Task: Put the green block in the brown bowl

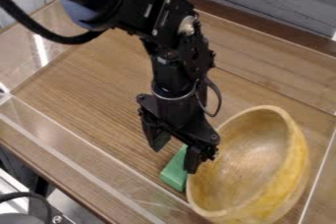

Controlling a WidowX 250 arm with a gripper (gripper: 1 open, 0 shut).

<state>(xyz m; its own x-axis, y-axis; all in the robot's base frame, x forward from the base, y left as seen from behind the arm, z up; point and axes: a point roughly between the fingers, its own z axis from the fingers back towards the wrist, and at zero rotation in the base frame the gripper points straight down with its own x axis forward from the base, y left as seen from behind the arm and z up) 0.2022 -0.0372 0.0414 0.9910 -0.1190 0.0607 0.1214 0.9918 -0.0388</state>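
The green block (175,173) lies flat on the wooden table, right against the left rim of the brown bowl (266,114). My gripper (178,152) points straight down with its fingers open, straddling the far end of the block. The right fingertip (198,158) is at the bowl's left rim, seemingly pressing on it. The bowl is tipped, its right side raised and its inside turned toward the arm. The far part of the block is hidden behind the fingers.
The wooden table (92,81) stretches to the left and behind the arm. A clear plastic wall (79,149) runs along its front edge. A pale panelled wall (276,2) stands at the back.
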